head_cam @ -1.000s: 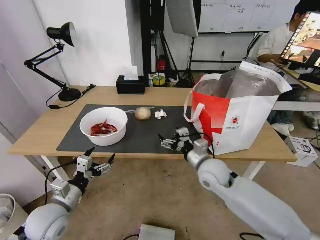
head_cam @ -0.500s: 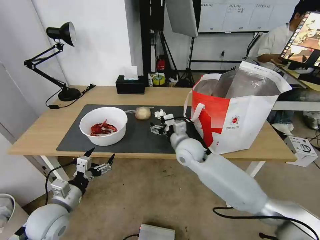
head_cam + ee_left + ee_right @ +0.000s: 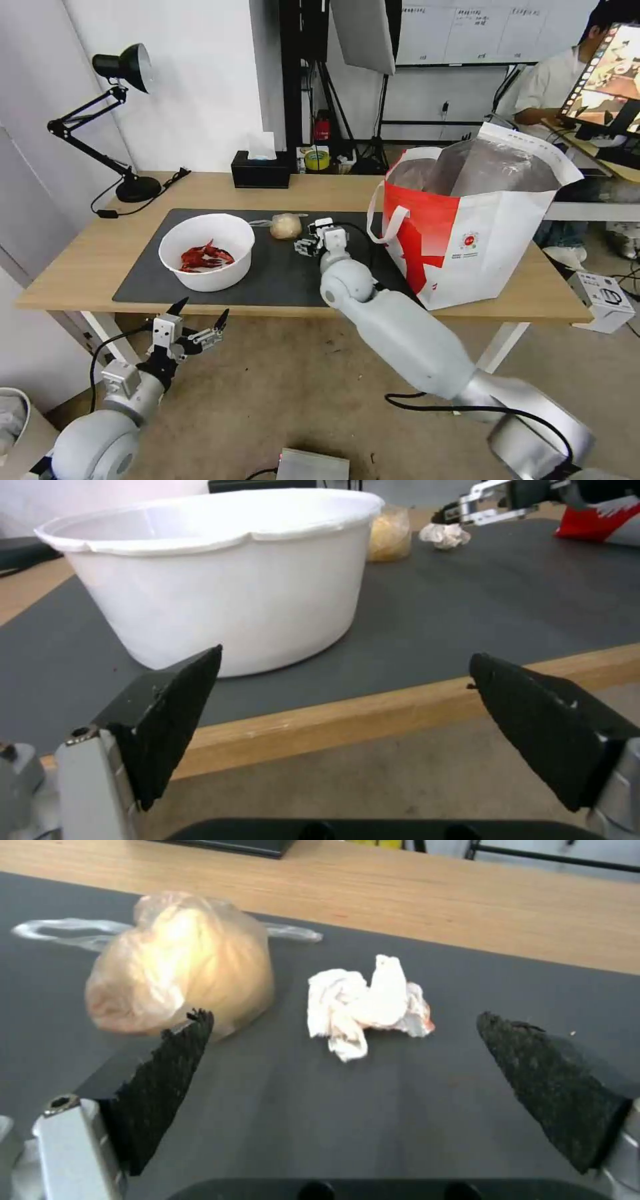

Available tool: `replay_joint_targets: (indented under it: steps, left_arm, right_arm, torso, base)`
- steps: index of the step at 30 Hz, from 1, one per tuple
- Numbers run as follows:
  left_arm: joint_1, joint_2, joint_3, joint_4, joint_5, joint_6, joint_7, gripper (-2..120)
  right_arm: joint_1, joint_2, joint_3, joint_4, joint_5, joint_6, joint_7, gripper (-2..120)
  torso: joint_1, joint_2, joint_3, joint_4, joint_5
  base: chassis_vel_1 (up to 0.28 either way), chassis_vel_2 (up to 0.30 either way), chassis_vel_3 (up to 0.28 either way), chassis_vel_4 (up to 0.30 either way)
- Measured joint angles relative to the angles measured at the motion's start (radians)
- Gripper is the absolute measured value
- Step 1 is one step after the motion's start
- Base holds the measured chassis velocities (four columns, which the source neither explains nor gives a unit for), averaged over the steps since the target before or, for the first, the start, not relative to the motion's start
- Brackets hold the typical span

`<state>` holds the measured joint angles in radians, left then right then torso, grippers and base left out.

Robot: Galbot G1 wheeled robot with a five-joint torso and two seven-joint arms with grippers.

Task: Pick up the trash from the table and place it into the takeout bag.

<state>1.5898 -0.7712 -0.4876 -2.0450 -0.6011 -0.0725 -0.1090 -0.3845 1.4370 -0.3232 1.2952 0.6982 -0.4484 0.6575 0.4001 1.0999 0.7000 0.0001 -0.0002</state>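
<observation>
On the dark mat (image 3: 280,273) of the table (image 3: 80,267) stands a white bowl (image 3: 207,250) of red shells, seen close up as a white bowl (image 3: 220,580) from the left wrist. Beside it lies a clear bag with a beige lump (image 3: 286,226) (image 3: 180,965). A crumpled white tissue (image 3: 367,1002) (image 3: 445,534) lies just past my right gripper (image 3: 308,240) (image 3: 343,1016), which hangs open, low over the mat. The takeout bag (image 3: 480,227) stands open at the table's right. My left gripper (image 3: 199,319) (image 3: 345,654) is open, in front of the table's front edge.
A black desk lamp (image 3: 127,67) and a black tissue box (image 3: 261,170) stand along the table's far side. A small white box (image 3: 603,297) and a grey box (image 3: 313,465) lie on the floor. The takeout bag's loop handle (image 3: 390,223) hangs toward the mat.
My right arm has reached from the table's front edge across the mat, away from me and leftward, up to the tissue. The left arm has stayed still.
</observation>
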Motion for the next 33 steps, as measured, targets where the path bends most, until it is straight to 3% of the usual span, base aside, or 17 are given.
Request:
replay_joint_targets:
  steps: [9, 22, 33]
  left_arm:
    - [0.000, -0.001, -0.003, 0.004, 0.001, -0.007, 0.001, 100]
    - [-0.007, 0.000, 0.004, -0.005, 0.002, -0.008, 0.001, 100]
    - [-0.010, -0.007, 0.011, 0.000, 0.005, -0.009, 0.001, 100]
  right_arm:
    - [0.048, 0.072, 0.028, -0.111, -0.010, -0.009, 0.040, 100]
    - [0.089, 0.129, 0.091, -0.256, -0.060, 0.009, 0.004, 100]
    - [0.093, 0.135, 0.095, -0.301, -0.073, 0.017, -0.025, 100]
  torso:
    - [0.000, 0.000, 0.000, 0.0000, 0.0001]
    - [0.000, 0.000, 0.000, 0.0000, 0.0002]
    - [0.000, 0.000, 0.000, -0.0001, 0.0002]
  base:
    - [0.000, 0.000, 0.000, 0.000]
    - [0.000, 0.000, 0.000, 0.000]
    - [0.000, 0.000, 0.000, 0.000]
